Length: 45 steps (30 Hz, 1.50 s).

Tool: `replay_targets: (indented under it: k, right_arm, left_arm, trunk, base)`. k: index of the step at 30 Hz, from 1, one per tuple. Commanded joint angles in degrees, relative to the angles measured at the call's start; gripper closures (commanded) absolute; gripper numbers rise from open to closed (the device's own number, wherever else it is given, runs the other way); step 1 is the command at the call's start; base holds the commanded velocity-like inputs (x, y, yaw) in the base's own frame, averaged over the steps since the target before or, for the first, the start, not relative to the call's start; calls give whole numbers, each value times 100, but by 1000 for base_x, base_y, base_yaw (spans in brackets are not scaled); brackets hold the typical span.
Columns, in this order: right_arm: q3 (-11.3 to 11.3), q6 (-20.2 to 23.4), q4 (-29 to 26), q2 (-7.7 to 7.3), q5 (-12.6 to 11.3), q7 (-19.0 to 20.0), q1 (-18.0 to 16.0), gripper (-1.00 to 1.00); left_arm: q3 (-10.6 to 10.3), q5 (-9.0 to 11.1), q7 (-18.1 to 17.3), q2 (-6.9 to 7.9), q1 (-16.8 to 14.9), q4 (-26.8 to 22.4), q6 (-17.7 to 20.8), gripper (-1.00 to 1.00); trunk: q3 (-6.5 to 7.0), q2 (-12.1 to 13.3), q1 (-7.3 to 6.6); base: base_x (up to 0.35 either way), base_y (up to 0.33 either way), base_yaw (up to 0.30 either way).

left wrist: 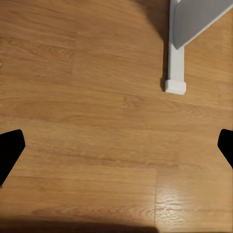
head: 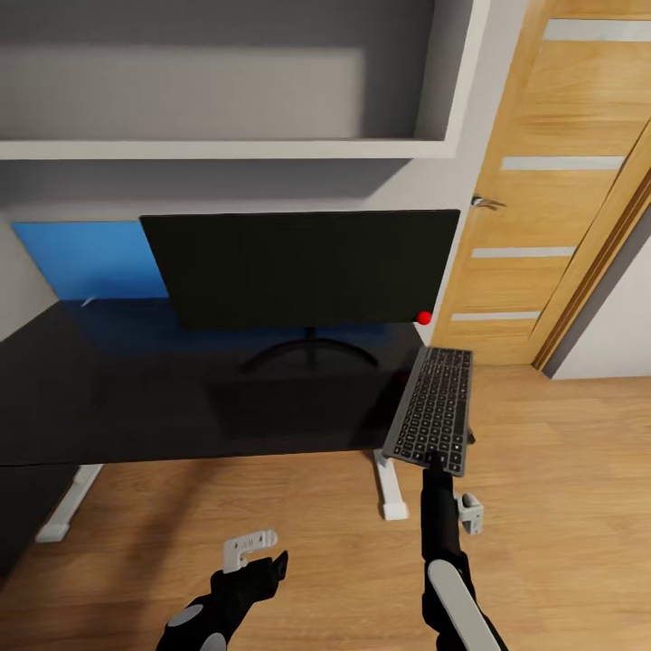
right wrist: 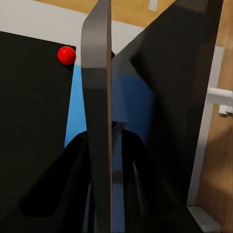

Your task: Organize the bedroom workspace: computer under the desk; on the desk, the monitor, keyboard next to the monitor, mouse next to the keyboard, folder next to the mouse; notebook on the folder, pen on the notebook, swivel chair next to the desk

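Keyboard (head: 434, 407), no legible lettering: gripped at near edge by right hand (head: 436, 463), over desk's (head: 136, 398) right end. Monitor (head: 303, 267) unbranded. Left hand (head: 258, 561) wide, empty.

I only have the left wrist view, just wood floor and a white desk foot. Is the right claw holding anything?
Observer: Yes, the right claw is shut on the keyboard, gripping its near edge.
Operator: Where is the keyboard relative to the desk?
Observer: At the right end of the black desk, tilted, partly past its edge.
Operator: Is the monitor up there?
Observer: Yes, the monitor stands on the desk, left of the keyboard.
Operator: And my left claw?
Observer: The left claw is low over the floor, open.
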Motion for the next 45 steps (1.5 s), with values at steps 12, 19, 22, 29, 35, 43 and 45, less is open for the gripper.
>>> replay_targets:
  k: [12,19,22,29,35,43,45]
  right_arm:
    - [7,-35,77,70,-70,63,-4,100]
    - [-2,-65,59,79,-53,74,-4,100]
    - [-6,-68,50,79,-49,82,-4,100]
    - [-31,-77,39,79,-40,83,-4,100]
    - [-41,-88,31,78,-31,83,-4,100]
    - [-56,-95,22,71,-30,83,-4,100]
    - [-56,-95,22,70,-30,83,-4,100]
  left_arm:
    - [-14,68,52,-9,-4,-10,0,-100]
    - [-91,68,55,-17,-4,-15,-6,-100]
    - [-105,68,55,-17,-4,-15,-7,-100]
    - [-109,68,55,-16,-4,-15,-7,-100]
    - [-109,68,55,-16,-4,-15,-7,-100]
    - [-109,68,55,-16,-4,-15,-7,-100]
    - [-109,68,55,-16,-4,-15,-3,-100]
  trunk:
    - [-5,-3,0]
    - [-130,-284,154]
    - [-184,-404,219]
    - [-310,-685,373]
    - [-418,-925,505]
    - [-561,-1246,681]
    - [-579,-1286,703]
  base:
    - [0,20,0]
    - [0,0,0]
    - [0,0,0]
    - [0,0,0]
    - [0,0,0]
    - [0,0,0]
    - [0,0,0]
